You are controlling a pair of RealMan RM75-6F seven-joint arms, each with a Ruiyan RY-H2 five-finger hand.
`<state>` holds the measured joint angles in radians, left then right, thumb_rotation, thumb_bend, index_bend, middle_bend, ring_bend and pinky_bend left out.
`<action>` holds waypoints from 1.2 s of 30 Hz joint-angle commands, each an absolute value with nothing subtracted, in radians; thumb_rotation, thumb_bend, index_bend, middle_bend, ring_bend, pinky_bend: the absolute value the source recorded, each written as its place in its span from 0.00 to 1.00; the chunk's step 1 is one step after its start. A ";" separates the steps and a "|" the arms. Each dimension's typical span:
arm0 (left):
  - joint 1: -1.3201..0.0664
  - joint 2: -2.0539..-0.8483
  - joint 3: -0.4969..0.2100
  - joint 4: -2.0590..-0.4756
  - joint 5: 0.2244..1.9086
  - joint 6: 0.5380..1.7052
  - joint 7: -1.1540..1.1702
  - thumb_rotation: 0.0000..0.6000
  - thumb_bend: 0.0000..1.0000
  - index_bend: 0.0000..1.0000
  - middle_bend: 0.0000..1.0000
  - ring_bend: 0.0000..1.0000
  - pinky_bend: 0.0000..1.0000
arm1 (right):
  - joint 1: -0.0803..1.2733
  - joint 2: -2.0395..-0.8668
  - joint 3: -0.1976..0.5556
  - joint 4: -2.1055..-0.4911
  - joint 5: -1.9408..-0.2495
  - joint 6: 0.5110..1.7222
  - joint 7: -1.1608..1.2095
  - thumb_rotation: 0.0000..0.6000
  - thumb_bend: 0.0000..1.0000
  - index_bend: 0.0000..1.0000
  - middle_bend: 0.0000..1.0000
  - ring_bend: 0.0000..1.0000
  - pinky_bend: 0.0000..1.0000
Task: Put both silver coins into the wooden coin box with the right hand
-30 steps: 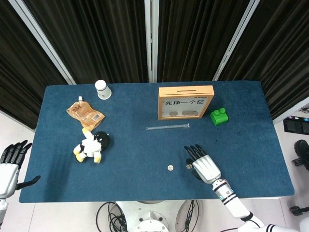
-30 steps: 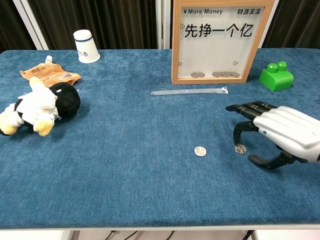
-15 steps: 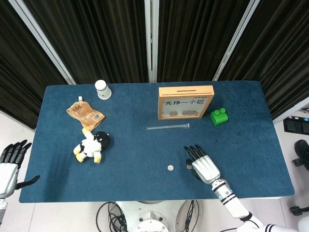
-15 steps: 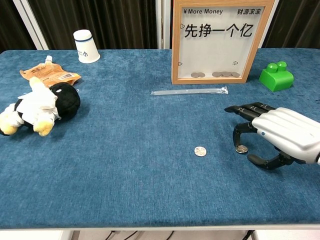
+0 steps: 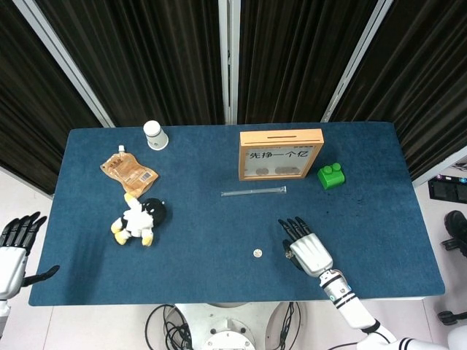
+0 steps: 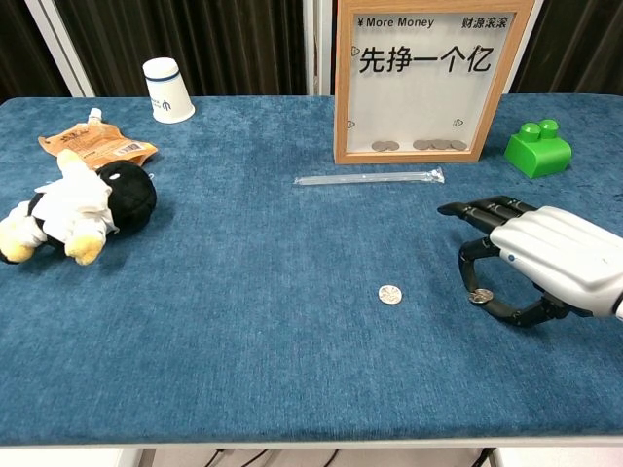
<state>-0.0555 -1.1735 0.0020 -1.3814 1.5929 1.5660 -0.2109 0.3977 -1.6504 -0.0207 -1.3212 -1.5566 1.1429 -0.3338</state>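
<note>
Progress is at the first pickup: neither silver coin has reached the wooden coin box. Nearest the robot, the right robot hand sits low over the desk, thumb and a curled finger closing around the first coin. The coin lies between those fingertips; whether it is lifted or only touched cannot be determined, so the grasp is judged unconfirmed. The remaining fingers extend forward, apart.

Just to the left of that hand, the second coin lies flat and free on the blue cloth. It appears small, round, thin and pale silver, with little edge to catch; a pinch from two sides will likely be needed.

The left robot hand hangs off the desk's left edge, fingers spread, holding nothing.

Farther back, the wooden coin box stands upright, a light frame with a clear front panel and printed text. Several coins already rest along its bottom. Its slot is in the top edge, visible only from the head view.

Remaining: secure, carry and drop each coin.
</note>
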 commanded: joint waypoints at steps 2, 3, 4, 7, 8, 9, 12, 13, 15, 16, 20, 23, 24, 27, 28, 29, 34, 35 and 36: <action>-0.055 -1.173 0.003 -1.382 1.595 1.568 -0.209 1.00 0.08 0.06 0.01 0.00 0.00 | 0.398 -1.650 -0.021 -1.320 -1.558 1.146 -0.336 1.00 0.32 0.48 0.00 0.00 0.00; -0.054 -1.173 0.003 -1.382 1.595 1.568 -0.208 1.00 0.08 0.06 0.01 0.00 0.00 | 0.398 -1.650 -0.022 -1.319 -1.559 1.147 -0.337 1.00 0.32 0.45 0.00 0.00 0.00; -0.054 -1.173 0.003 -1.382 1.595 1.569 -0.208 1.00 0.08 0.06 0.01 0.00 0.00 | 0.398 -1.650 -0.023 -1.319 -1.559 1.148 -0.337 1.00 0.32 0.41 0.00 0.00 0.00; -0.053 -1.174 0.004 -1.382 1.594 1.569 -0.207 1.00 0.08 0.06 0.01 0.00 0.00 | 0.399 -1.649 -0.026 -1.318 -1.564 1.150 -0.330 1.00 0.32 0.32 0.00 0.00 0.00; -0.053 -1.174 0.004 -1.382 1.594 1.569 -0.207 1.00 0.08 0.06 0.01 0.00 0.00 | 0.400 -1.648 -0.027 -1.318 -1.567 1.151 -0.327 1.00 0.32 0.29 0.00 0.00 0.00; -0.052 -1.174 0.004 -1.383 1.594 1.569 -0.207 1.00 0.08 0.06 0.01 0.00 0.00 | 0.400 -1.648 -0.028 -1.317 -1.571 1.153 -0.323 1.00 0.32 0.27 0.00 0.00 0.00; -0.053 -1.174 0.005 -1.383 1.596 1.569 -0.206 1.00 0.09 0.06 0.01 0.00 0.00 | 0.400 -1.647 -0.032 -1.312 -1.581 1.161 -0.313 1.00 0.32 0.25 0.00 0.00 0.00; -0.053 -1.174 0.005 -1.384 1.596 1.569 -0.206 1.00 0.09 0.06 0.01 0.00 0.00 | 0.401 -1.646 -0.034 -1.310 -1.585 1.164 -0.309 1.00 0.32 0.25 0.00 0.00 0.00; -0.053 -1.174 0.005 -1.384 1.597 1.569 -0.205 1.00 0.09 0.06 0.01 0.00 0.00 | 0.401 -1.645 -0.036 -1.306 -1.592 1.169 -0.301 1.00 0.32 0.27 0.00 0.00 0.00; -0.053 -1.174 0.005 -1.385 1.597 1.569 -0.205 1.00 0.09 0.06 0.01 0.00 0.00 | 0.401 -1.645 -0.037 -1.304 -1.595 1.172 -0.298 1.00 0.32 0.29 0.00 0.00 0.00; -0.053 -1.173 0.005 -1.386 1.596 1.568 -0.203 1.00 0.09 0.06 0.01 0.00 0.00 | 0.400 -1.649 -0.038 -1.293 -1.599 1.178 -0.295 1.00 0.33 0.40 0.00 0.00 0.00; -0.054 -1.173 0.005 -1.387 1.595 1.566 -0.203 1.00 0.08 0.06 0.01 0.00 0.00 | 0.401 -1.652 -0.038 -1.289 -1.599 1.177 -0.294 1.00 0.33 0.45 0.00 0.00 0.00; -0.054 -1.173 0.005 -1.387 1.594 1.565 -0.203 1.00 0.08 0.06 0.01 0.00 0.00 | 0.401 -1.652 -0.037 -1.288 -1.599 1.178 -0.294 1.00 0.33 0.46 0.00 0.00 0.00; -0.054 -1.173 0.005 -1.386 1.593 1.564 -0.204 1.00 0.08 0.06 0.01 0.00 0.00 | 0.401 -1.653 -0.036 -1.287 -1.597 1.177 -0.294 1.00 0.33 0.49 0.00 0.00 0.00; -0.054 -1.173 0.006 -1.386 1.593 1.563 -0.205 1.00 0.08 0.06 0.01 0.00 0.00 | 0.401 -1.653 -0.035 -1.287 -1.597 1.178 -0.294 1.00 0.33 0.50 0.00 0.00 0.00; -0.054 -1.173 0.006 -1.386 1.593 1.563 -0.205 1.00 0.09 0.06 0.01 0.00 0.00 | 0.401 -1.654 -0.035 -1.286 -1.597 1.178 -0.295 1.00 0.33 0.51 0.00 0.00 0.00; -0.054 -1.172 0.007 -1.386 1.594 1.562 -0.205 1.00 0.08 0.06 0.01 0.00 0.00 | 0.402 -1.655 -0.033 -1.288 -1.595 1.179 -0.297 1.00 0.33 0.55 0.00 0.00 0.00; -0.054 -1.172 0.007 -1.386 1.594 1.562 -0.206 1.00 0.09 0.06 0.01 0.00 0.00 | 0.402 -1.655 -0.033 -1.287 -1.594 1.178 -0.298 1.00 0.33 0.55 0.00 0.00 0.00; -0.054 -1.171 0.007 -1.386 1.594 1.562 -0.206 1.00 0.08 0.06 0.01 0.00 0.00 | 0.402 -1.656 -0.033 -1.288 -1.594 1.177 -0.298 1.00 0.33 0.56 0.00 0.00 0.00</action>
